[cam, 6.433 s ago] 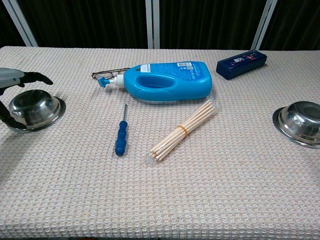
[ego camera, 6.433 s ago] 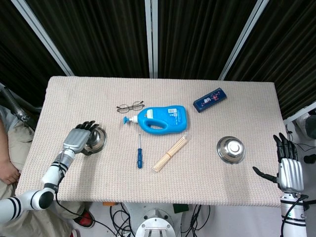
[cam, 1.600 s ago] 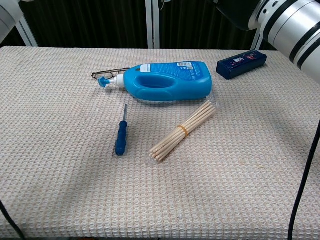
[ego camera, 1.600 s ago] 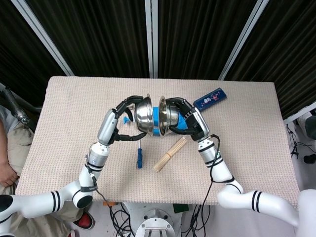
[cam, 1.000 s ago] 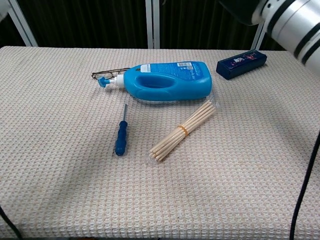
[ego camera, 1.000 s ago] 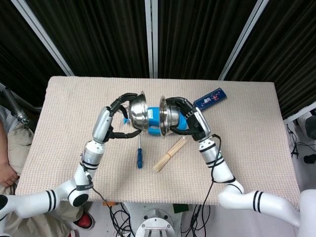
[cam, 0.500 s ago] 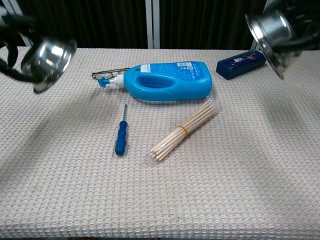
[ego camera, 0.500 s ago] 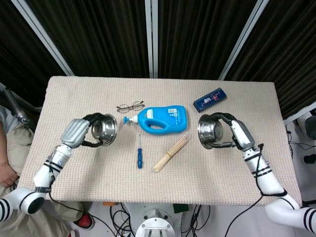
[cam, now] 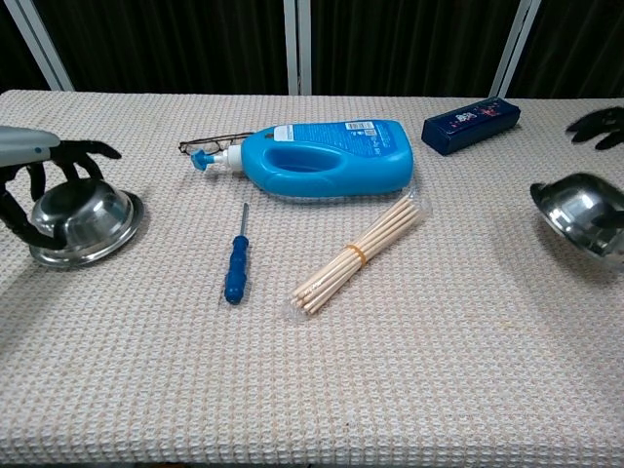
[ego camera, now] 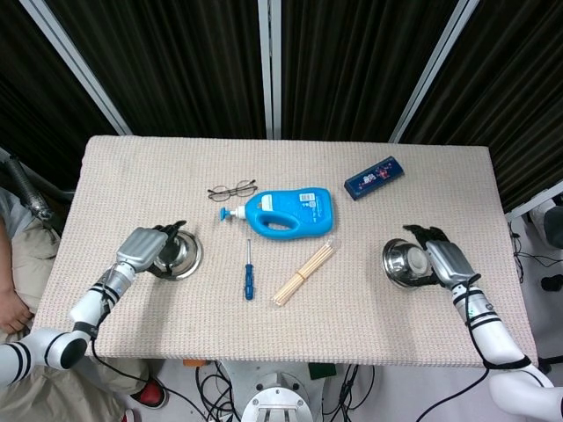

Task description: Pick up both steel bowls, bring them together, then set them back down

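Observation:
The left steel bowl (ego camera: 183,255) (cam: 86,224) sits flat on the cloth at the left side. My left hand (ego camera: 143,248) (cam: 44,166) still holds it, fingers arched over its top and thumb at its rim. At the right side the right steel bowl (ego camera: 404,262) (cam: 577,216) is tilted, low over the cloth or just touching it. My right hand (ego camera: 441,258) (cam: 599,127) grips it from the outer side and is mostly cut off by the edge of the chest view.
Between the bowls lie a blue detergent bottle (ego camera: 283,209), a blue screwdriver (ego camera: 249,274), a bundle of wooden sticks (ego camera: 304,272) and glasses (ego camera: 231,189). A dark blue box (ego camera: 375,177) lies at the back right. Table edges run close to both hands.
Both hands have swung outward and down from mid-air. The left bowl now rests on the cloth and the right bowl is down at table height, still tilted.

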Controlling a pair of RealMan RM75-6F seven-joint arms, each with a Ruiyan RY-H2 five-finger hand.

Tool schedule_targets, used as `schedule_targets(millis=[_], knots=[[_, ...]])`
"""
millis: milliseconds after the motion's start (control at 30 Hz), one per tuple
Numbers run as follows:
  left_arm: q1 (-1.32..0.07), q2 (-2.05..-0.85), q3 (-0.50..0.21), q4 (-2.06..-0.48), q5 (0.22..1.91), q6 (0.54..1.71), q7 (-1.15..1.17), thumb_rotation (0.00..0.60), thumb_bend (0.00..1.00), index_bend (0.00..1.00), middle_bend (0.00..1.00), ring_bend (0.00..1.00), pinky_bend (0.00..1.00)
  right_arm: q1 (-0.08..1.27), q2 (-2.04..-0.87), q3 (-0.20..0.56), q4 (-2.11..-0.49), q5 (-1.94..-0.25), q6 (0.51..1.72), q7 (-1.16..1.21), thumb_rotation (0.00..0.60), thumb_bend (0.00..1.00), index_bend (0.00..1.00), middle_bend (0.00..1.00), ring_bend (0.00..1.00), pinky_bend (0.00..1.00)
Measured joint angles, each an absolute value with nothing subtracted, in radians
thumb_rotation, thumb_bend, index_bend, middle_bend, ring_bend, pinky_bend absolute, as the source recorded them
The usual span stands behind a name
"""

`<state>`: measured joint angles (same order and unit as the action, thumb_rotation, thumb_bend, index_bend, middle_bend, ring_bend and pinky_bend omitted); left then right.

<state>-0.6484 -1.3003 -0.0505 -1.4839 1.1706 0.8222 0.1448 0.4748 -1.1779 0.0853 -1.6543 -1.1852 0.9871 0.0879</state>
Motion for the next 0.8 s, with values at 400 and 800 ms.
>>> schedule_targets(millis=[400,800], knots=[[-0.500,-1.210,-0.061,-1.681,1.232,1.166,0.160,0.569,0.04,0.00,0.00,0.00,0.16,0.357,-1.183,0.094,-1.724,-1.234,1.245,0.072,0.600,0.00,0.00,0.00,0.00,0.00],[-0.176,-1.355,0.022,-1.522,1.407,1.640,0.082,0.475,0.06,0.00,0.00,0.00,0.12,0.106,-1.438,0.033,-1.466,-1.338,1.581,0.059,0.600,0.00,0.00,0.00,0.00,0.00]])
